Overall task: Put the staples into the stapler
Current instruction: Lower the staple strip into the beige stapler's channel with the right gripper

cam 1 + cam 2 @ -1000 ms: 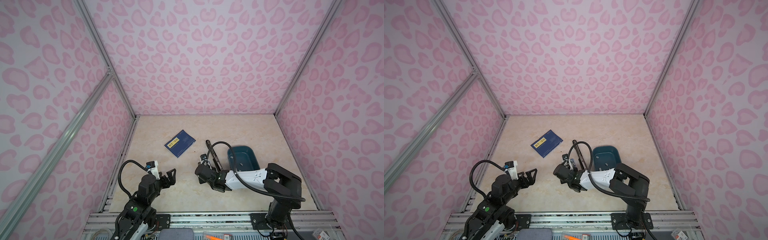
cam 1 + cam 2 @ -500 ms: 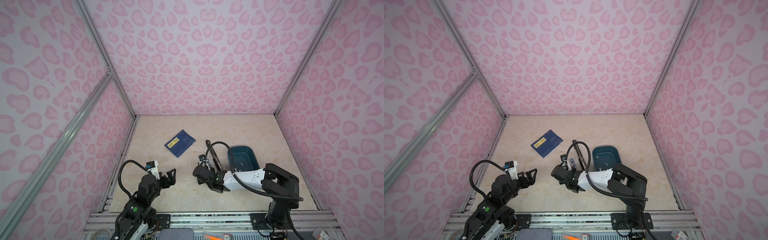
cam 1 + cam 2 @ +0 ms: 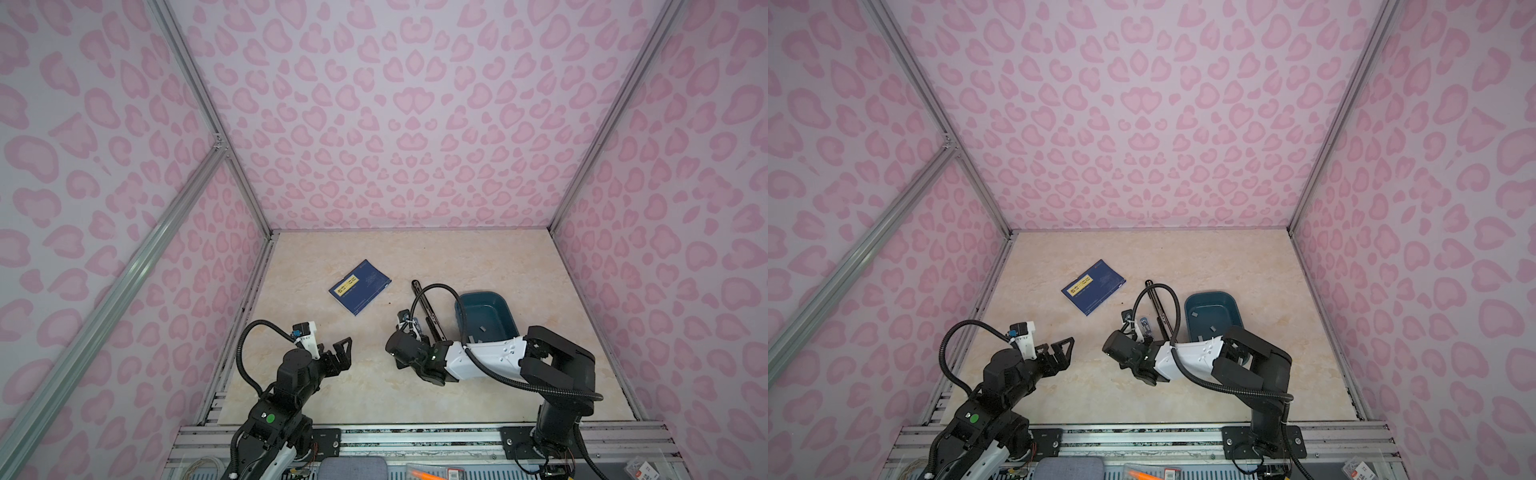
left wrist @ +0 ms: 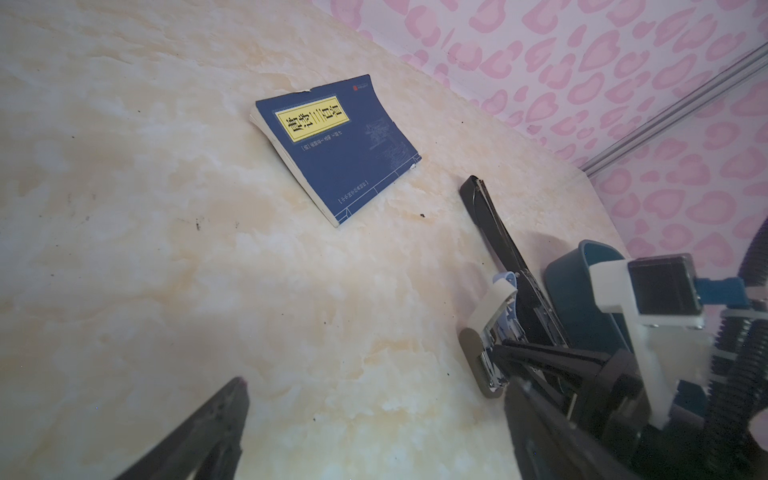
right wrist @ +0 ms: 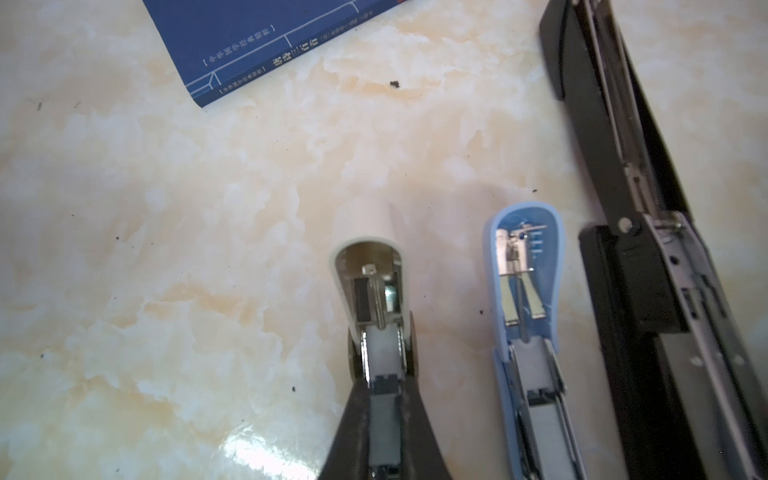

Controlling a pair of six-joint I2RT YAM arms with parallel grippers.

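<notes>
Fingers of the right gripper (image 5: 384, 399) are pinched tight on the open white stapler (image 5: 372, 266), gripping the sides of its metal channel. Its nose points toward the blue book (image 3: 360, 286). Compared with a second ago, this gripper and the stapler sit slightly further left in both top views. The left gripper (image 3: 338, 353) has not moved and hangs with its jaws spread wide over bare table, holding nothing. An opened light blue stapler (image 5: 523, 257) lies just beside the white one, with the long black stapler (image 5: 648, 257) beyond it. The staples (image 3: 1212, 327) lie as small grey strips on the floor of the teal tray (image 3: 1209, 293), as before.
</notes>
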